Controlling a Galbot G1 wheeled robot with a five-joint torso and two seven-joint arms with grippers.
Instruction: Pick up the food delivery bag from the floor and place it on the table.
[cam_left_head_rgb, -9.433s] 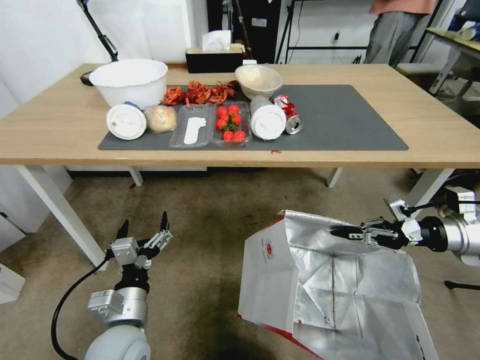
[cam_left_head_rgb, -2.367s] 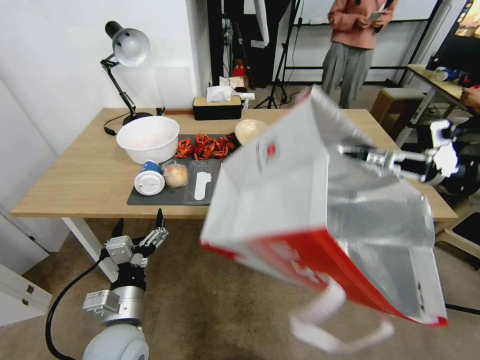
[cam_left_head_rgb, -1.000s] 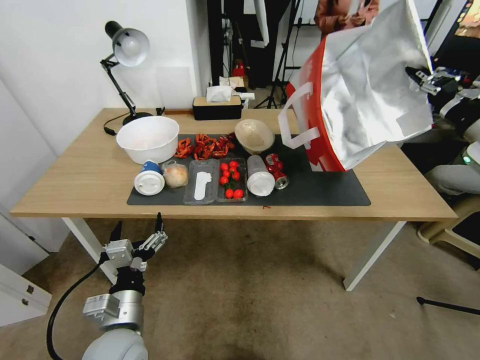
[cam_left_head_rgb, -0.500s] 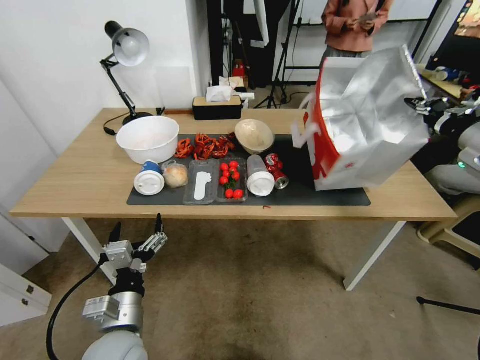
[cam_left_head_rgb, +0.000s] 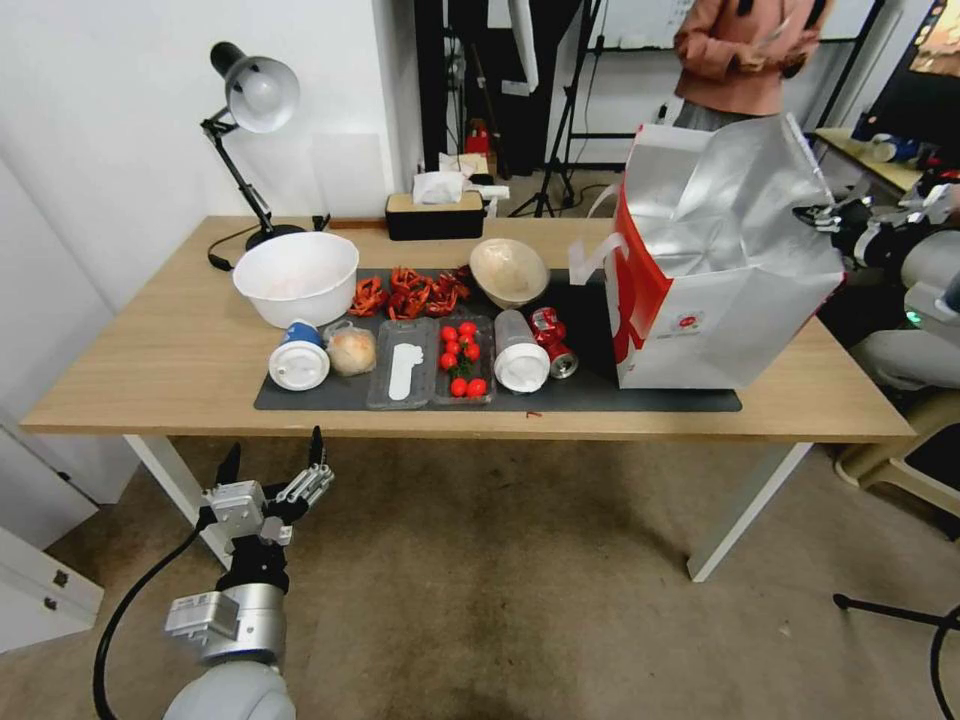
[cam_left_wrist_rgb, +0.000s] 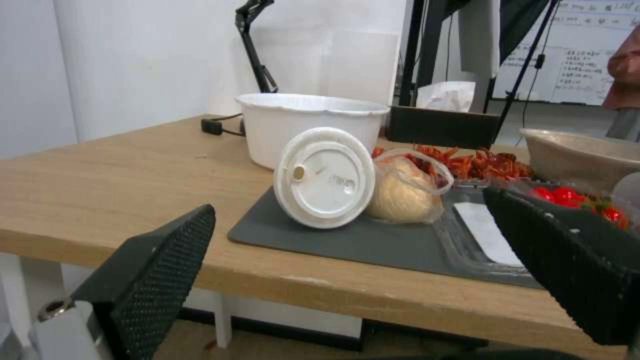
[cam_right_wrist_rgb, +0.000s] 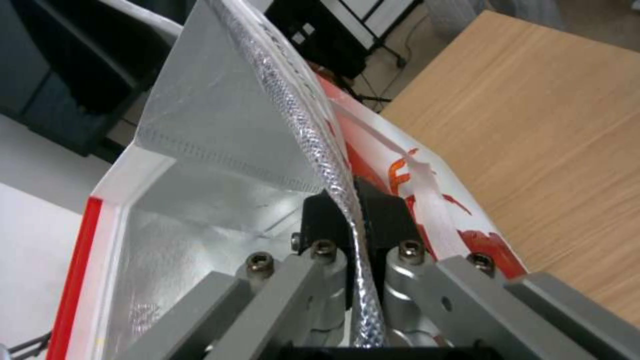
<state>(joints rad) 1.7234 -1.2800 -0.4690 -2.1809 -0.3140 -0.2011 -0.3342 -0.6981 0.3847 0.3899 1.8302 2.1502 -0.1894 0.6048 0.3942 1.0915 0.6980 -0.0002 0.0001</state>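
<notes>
**Bag down on the table, grip not yet released**

Nearest the robot, the left gripper (cam_left_head_rgb: 272, 478) hung low over the floor (cam_left_head_rgb: 520, 600) in front of the table's left leg, its fingers spread wide and holding nothing; it sat in the same spot as in every earlier picture, so that arm had stayed parked throughout.

Beyond it, on the table (cam_left_head_rgb: 140, 360), the change was plain. Half a second before, the food delivery bag (cam_left_head_rgb: 715, 300) had hung tilted above the right end of the dark grey mat (cam_left_head_rgb: 600, 395), its red side swung toward the food. Now it stood upright with its base on the mat's right end, the white face with the small red logo turned toward the robot and the foil-lined mouth open upward. It stood just beside the red can (cam_left_head_rgb: 552, 342) and the clear cup (cam_left_head_rgb: 520, 352), apparently not touching either. A white strap handle (cam_left_head_rgb: 592, 258) drooped off its left side.

Farther right, the right gripper (cam_left_head_rgb: 822, 215) was at the bag's top edge. In the right wrist view its black pads (cam_right_wrist_rgb: 320, 220) were pressed together on the foil rim (cam_right_wrist_rgb: 313, 145), pinching it flat between them.

Judging from this, the carry was done and the placing nearly so: the bag appeared to rest its weight on the table, and what remained was to let go of the rim. The bag looked light and its top slack, so it might lean or sag once freed.
</notes>
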